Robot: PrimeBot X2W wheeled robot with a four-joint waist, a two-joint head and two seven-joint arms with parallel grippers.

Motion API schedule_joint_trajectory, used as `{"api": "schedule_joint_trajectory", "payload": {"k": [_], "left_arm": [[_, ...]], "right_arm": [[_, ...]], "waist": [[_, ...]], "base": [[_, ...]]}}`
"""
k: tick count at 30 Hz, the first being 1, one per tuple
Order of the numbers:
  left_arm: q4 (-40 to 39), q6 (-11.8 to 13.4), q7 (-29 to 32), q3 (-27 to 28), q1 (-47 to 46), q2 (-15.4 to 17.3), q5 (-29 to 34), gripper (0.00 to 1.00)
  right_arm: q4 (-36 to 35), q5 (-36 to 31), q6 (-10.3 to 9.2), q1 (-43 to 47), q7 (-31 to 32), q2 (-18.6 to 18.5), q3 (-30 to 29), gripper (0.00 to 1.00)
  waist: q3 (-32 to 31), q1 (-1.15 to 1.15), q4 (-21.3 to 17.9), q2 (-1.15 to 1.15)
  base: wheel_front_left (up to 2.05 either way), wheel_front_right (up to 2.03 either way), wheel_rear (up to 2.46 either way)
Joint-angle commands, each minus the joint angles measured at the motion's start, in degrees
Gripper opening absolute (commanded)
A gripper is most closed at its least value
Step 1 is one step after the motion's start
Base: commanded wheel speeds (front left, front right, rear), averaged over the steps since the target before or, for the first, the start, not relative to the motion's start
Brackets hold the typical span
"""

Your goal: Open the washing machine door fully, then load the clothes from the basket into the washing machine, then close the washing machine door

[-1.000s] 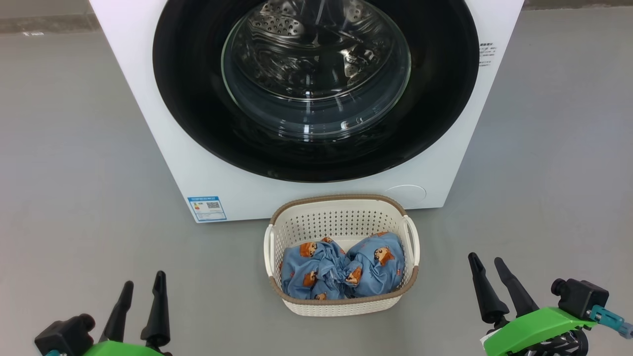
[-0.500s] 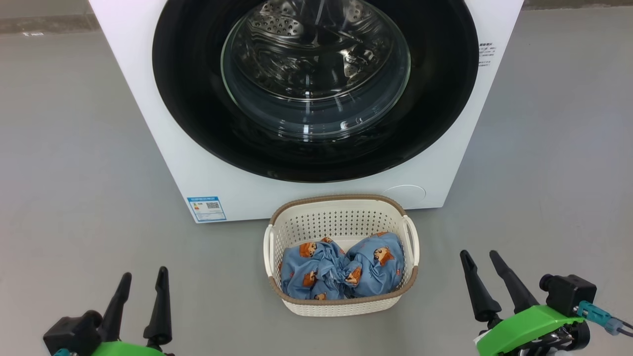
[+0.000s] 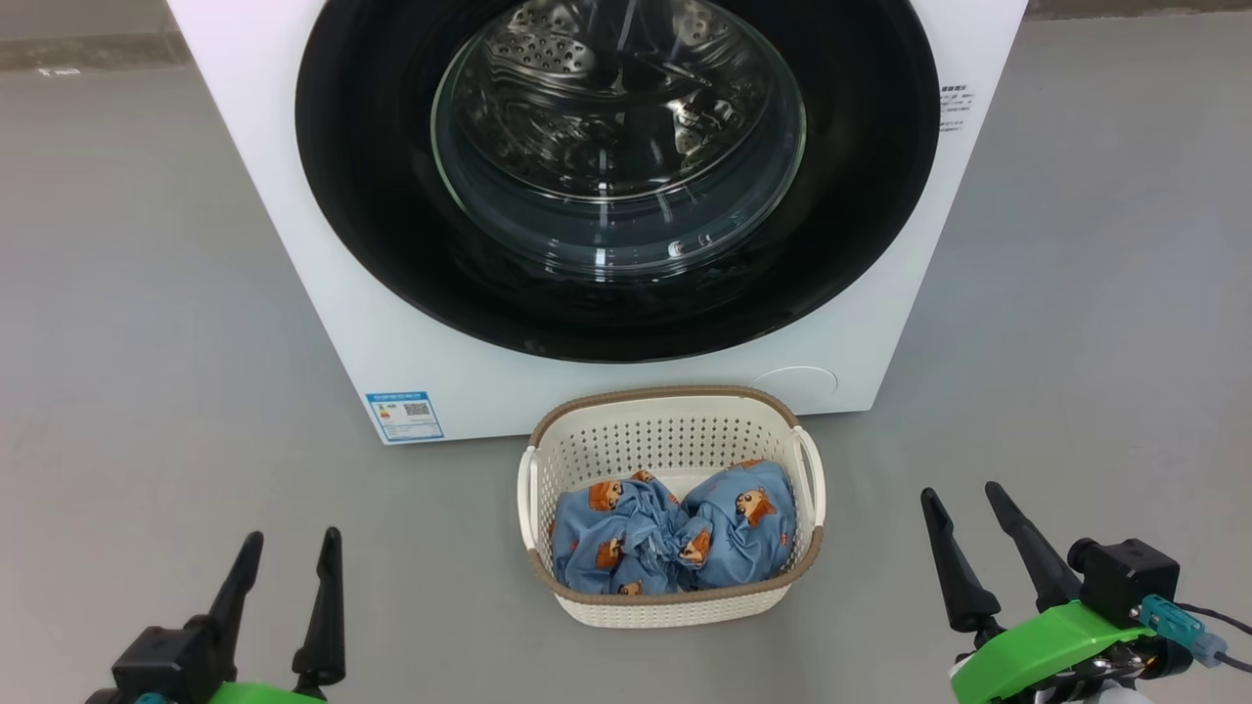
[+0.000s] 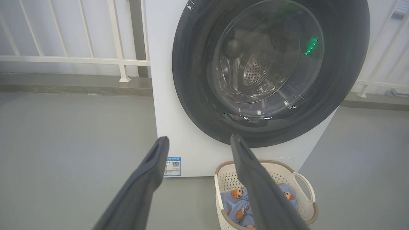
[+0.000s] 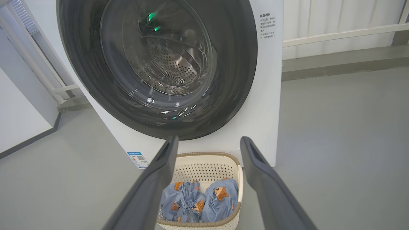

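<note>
The white washing machine (image 3: 293, 225) stands ahead with its black-rimmed glass door (image 3: 616, 166) shut against the front. On the floor right before it sits the cream basket (image 3: 675, 411) holding blue clothes (image 3: 675, 538) printed with orange animals. My left gripper (image 3: 291, 552) hangs open at the lower left, well left of the basket. To the basket's right my right gripper (image 3: 963, 504) is open too, nothing between its fingers. The door (image 4: 271, 70), basket (image 4: 300, 179) and clothes (image 4: 235, 201) show past the left fingers; door (image 5: 156, 64), basket (image 5: 207, 159) and clothes (image 5: 204, 201) past the right ones.
Grey floor (image 3: 147, 342) spreads on both sides of the washer. A blue label (image 3: 404, 416) marks its lower left corner. White railings (image 4: 73, 59) run behind the machine on a low kerb, and a white wall (image 5: 19, 111) stands off to its left.
The camera has shifted slightly, so the whole scene sits a little left. The left gripper has barely moved in the picture; the right one has barely shifted.
</note>
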Motion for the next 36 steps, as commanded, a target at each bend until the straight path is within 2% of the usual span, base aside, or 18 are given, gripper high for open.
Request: {"api": "schedule_joint_trajectory", "payload": {"k": [1, 16, 26, 36], "left_arm": [[-0.94, -0.09, -0.89, 1.94, -2.67, 1.41, 2.02, 1.0], [1.81, -0.09, -0.92, 3.61, -2.89, 1.0, 1.33, 1.0], [3.24, -0.09, -0.92, 3.39, -3.04, 1.05, 3.18, 1.0], [3.25, -0.09, -0.92, 3.44, -3.11, 0.83, 4.3, 1.0]], "right_arm": [[-1.65, -2.34, 0.09, -0.52, -1.2, -0.41, 1.0, 1.0], [-2.12, -3.13, 0.09, 1.17, -1.23, 0.47, -1.65, 1.0], [-2.41, -3.8, 0.09, 1.38, -1.23, 0.56, -1.43, 1.0], [-2.42, -3.98, 0.09, 1.17, -1.23, 0.62, -1.12, 1.0]], "waist": [[-0.13, 0.0, -0.1, 0.0], [-0.45, 0.0, -0.52, 0.0], [-0.52, 0.0, -0.63, 0.0], [-0.32, 0.0, -0.78, 0.0]], "base": [[0.0, 0.0, 0.0], [0.0, 0.0, 0.0], [0.01, 0.01, -0.01], [0.5, 0.5, -1.0]]}}
